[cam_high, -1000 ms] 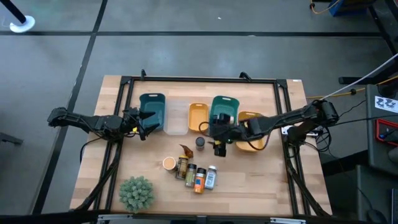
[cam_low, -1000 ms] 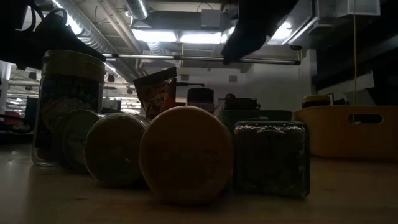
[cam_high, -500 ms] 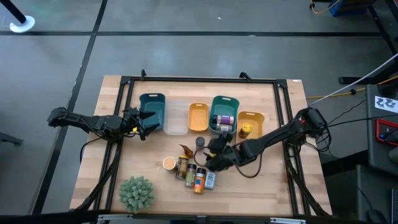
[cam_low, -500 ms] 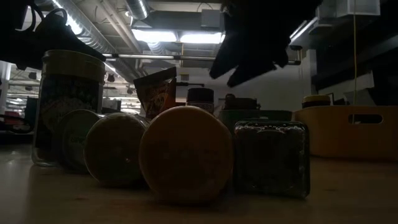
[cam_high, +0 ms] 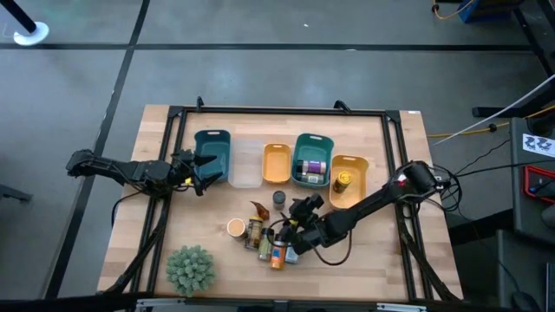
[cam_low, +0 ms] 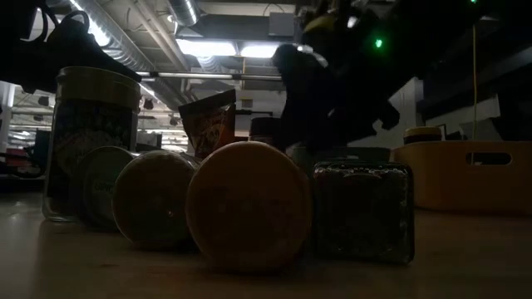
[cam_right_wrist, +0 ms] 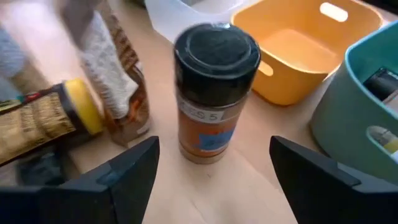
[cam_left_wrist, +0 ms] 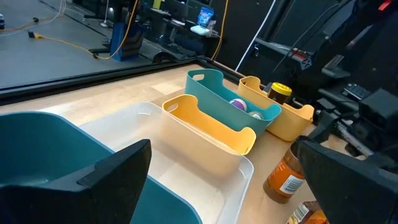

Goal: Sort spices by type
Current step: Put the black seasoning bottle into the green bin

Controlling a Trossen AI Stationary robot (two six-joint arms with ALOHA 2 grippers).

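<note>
Left gripper (cam_high: 206, 170) waits at the left-most teal tray (cam_high: 212, 154), fingers spread wide, nothing between them; from its wrist camera that tray sits directly under it, the clear tray just beyond, and the orange tray (cam_left_wrist: 208, 124) and second teal tray (cam_left_wrist: 231, 99) lie further out. Unsorted spices: a row of jars (cam_high: 273, 243) lying on their sides on the table (cam_high: 217, 260), a tan lid (cam_high: 235, 227) and a brown-orange packet (cam_high: 258, 211) at the row's left end. Right gripper (cam_high: 295, 234) hangs low over the right end of that row, fingers spread, holding nothing. Straight ahead of it, between the two fingers in the right wrist view, stands the dark-lidded jar (cam_right_wrist: 214, 93) with an orange label, upright and apart from the pile. A yellow-capped bottle (cam_right_wrist: 53, 121) lies on its side off to one finger's side, beside the packet. Likely target is the upright jar, though the arm also overhangs the lying jars, so that's a judgement. To do it well: centre the jar between the fingers before advancing, come in level and grip the body below the lid, not the lid itself. Keep the finger nearest the packet clear so it doesn't drag the packet or roll the lying bottle. Close only once both pads flank the label. Lift straight up before swinging to the trays; the jar (cam_high: 343, 181) in the right-most yellow tray (cam_high: 351, 165) and the contents of the second teal tray hint which type goes where, but labels aren't readable.
</note>
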